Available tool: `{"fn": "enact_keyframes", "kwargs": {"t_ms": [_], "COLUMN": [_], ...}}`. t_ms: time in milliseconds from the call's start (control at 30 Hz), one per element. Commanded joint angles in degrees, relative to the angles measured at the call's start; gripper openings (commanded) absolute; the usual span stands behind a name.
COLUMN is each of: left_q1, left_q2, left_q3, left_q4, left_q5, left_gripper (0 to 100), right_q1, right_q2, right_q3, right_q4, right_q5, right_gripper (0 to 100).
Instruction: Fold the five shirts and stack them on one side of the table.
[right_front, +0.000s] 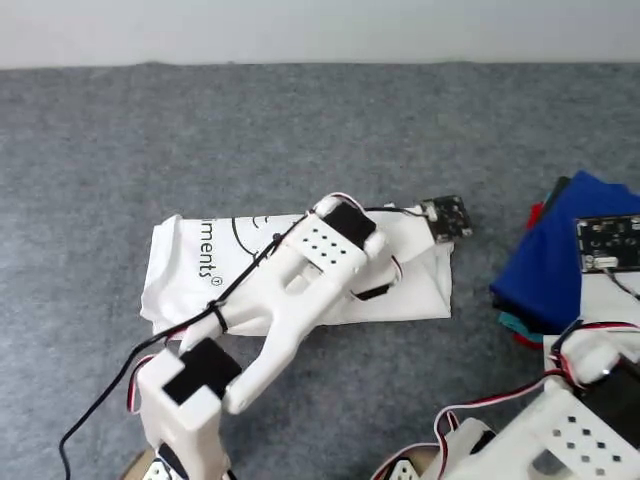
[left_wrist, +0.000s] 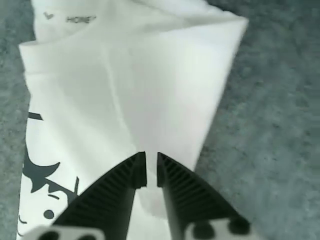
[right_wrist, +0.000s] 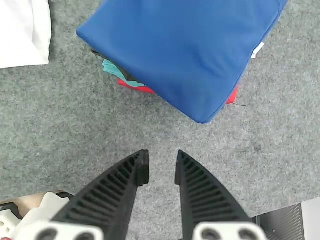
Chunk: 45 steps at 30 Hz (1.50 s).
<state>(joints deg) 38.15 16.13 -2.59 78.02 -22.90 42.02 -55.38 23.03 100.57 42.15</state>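
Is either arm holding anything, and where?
The right gripper holds nothing. The left gripper sits over the white shirt; a grip cannot be told.

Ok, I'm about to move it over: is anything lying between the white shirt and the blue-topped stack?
Nothing visible. Only bare grey table separates the white shirt from the stack; the right gripper hangs at the stack's near side, outside that gap.

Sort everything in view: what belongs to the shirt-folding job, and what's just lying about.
Job:
- white shirt, folded, under the left gripper
- blue shirt, lying on a red shirt and a teal shirt
- right gripper, near the blue shirt

Lying about:
- grey table cover
- black cable by the left arm's base
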Motion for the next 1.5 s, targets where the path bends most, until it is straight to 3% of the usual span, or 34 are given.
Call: {"fn": "enact_keyframes", "kwargs": {"t_ms": [0, 167, 467, 733, 867, 1033, 1300, 1467], "left_q1": [1.23, 0.09, 1.32, -5.54, -5.89, -5.98, -6.42, -14.68], "left_q2": [-4.13, -4.22, -4.22, -4.04, -0.26, -0.79, -16.97, -24.0], "left_q3": [-2.07, 1.54, 9.01, 15.87, 15.78, 13.93, 12.26, 12.44], "left_q4": [1.93, -3.69, -4.4, -15.82, -17.14, -12.04, -5.27, 2.11], "left_q5": [-0.26, -0.18, 0.0, 0.09, 0.18, 0.26, 1.67, 2.02], "left_gripper": [3, 3, 3, 1, 1, 1, 1, 2], "right_q1": [0.22, 0.4, 0.4, 0.4, 0.4, 0.22, 0.04, 0.04], "right_q2": [-0.92, -0.92, -0.92, -0.92, -0.92, -0.92, -0.4, -0.4], "right_q3": [-0.09, -0.09, -0.09, -0.09, -0.09, -0.09, -0.09, -0.09], "right_q4": [2.24, 2.24, 2.33, 2.33, 2.33, 2.33, 2.24, 2.24], "right_q5": [0.44, 0.44, 0.44, 0.44, 0.44, 0.44, 0.09, 0.26], "right_gripper": [9.9, 9.8, 9.7, 9.7, 9.7, 9.9, 10.0, 9.9]}}
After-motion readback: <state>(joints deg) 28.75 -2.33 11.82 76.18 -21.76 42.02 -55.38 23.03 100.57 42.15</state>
